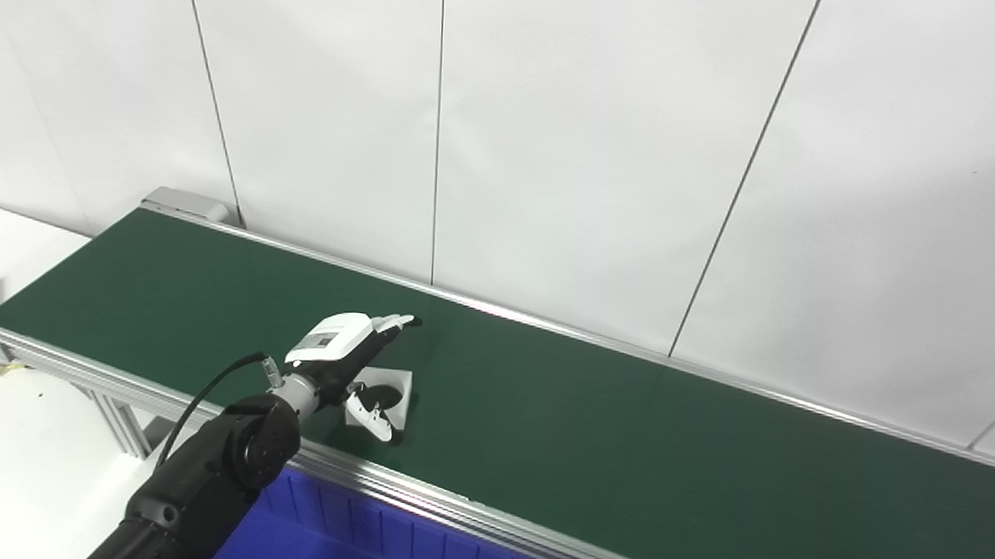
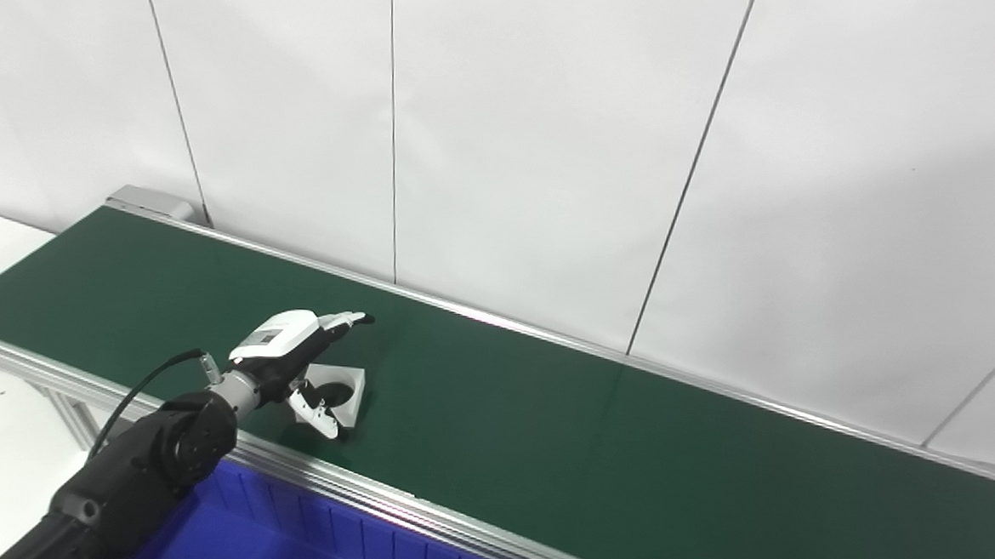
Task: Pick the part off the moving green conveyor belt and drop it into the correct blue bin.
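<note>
A flat white square part (image 1: 393, 387) with a dark round hole lies on the green conveyor belt (image 1: 625, 440), near its front rail. My left hand (image 1: 349, 353) hovers over the part's left side, open, with fingers (image 1: 397, 320) stretched toward the wall and thumb (image 1: 369, 414) spread below across the part's near edge. It holds nothing that I can see. In the right eye view the same part (image 2: 347, 388) shows just right of the left hand (image 2: 294, 345). My right hand is out of view.
A blue bin (image 1: 348, 540) sits below the belt's front rail (image 1: 452, 503), beside my left forearm. The belt's left end (image 1: 178, 203) meets a white table (image 1: 12, 450). A white panelled wall runs behind the belt.
</note>
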`<action>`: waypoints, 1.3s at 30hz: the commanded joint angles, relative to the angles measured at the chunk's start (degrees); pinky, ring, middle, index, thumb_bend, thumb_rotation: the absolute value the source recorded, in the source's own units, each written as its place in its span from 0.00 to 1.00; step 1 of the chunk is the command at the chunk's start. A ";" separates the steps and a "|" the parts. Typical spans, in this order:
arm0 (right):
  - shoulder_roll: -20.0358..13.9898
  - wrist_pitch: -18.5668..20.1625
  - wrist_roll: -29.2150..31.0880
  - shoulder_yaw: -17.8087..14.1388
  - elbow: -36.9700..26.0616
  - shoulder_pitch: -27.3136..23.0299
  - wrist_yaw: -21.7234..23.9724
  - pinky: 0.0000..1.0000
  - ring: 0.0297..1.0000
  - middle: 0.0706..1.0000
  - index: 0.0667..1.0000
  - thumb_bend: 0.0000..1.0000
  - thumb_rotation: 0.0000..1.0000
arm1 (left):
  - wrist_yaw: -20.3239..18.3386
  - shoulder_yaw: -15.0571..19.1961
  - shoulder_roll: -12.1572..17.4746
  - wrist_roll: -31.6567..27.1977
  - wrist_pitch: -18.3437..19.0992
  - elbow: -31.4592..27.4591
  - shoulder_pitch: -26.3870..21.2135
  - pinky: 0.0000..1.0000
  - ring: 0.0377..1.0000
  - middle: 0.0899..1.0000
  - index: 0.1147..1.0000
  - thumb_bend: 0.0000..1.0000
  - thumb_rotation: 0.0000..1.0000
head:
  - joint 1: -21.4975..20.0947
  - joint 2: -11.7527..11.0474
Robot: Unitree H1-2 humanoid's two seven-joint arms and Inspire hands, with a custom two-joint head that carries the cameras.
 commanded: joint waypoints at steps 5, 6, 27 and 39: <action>0.42 -3.41 0.36 0.07 -1.05 -0.21 0.08 0.86 0.87 0.87 0.97 0.91 0.24 | 2.24 -1.76 1.03 1.77 0.70 0.85 -3.20 0.98 0.96 0.95 0.91 0.86 0.02 | 0.08 -0.07; 0.44 -3.41 0.49 0.05 -1.04 -0.23 0.16 0.87 0.87 0.87 0.97 0.90 0.24 | 2.36 -2.11 1.00 2.03 0.96 1.26 -3.27 0.98 0.96 0.95 0.91 0.85 0.02 | 0.13 -0.13; 0.40 -3.40 0.16 -0.05 -1.43 0.04 -0.21 0.85 0.86 0.86 0.97 0.90 0.25 | 9.65 -3.04 -2.55 -0.96 1.45 10.94 -5.02 0.48 0.44 0.47 0.42 0.50 0.00 | 0.27 0.32; 0.40 -3.40 0.38 0.01 -1.53 0.02 -0.03 0.86 0.86 0.86 0.97 0.90 0.25 | 9.80 -3.85 -2.30 -2.65 1.36 10.60 -4.29 0.48 0.42 0.47 0.42 0.50 0.00 | 0.03 0.64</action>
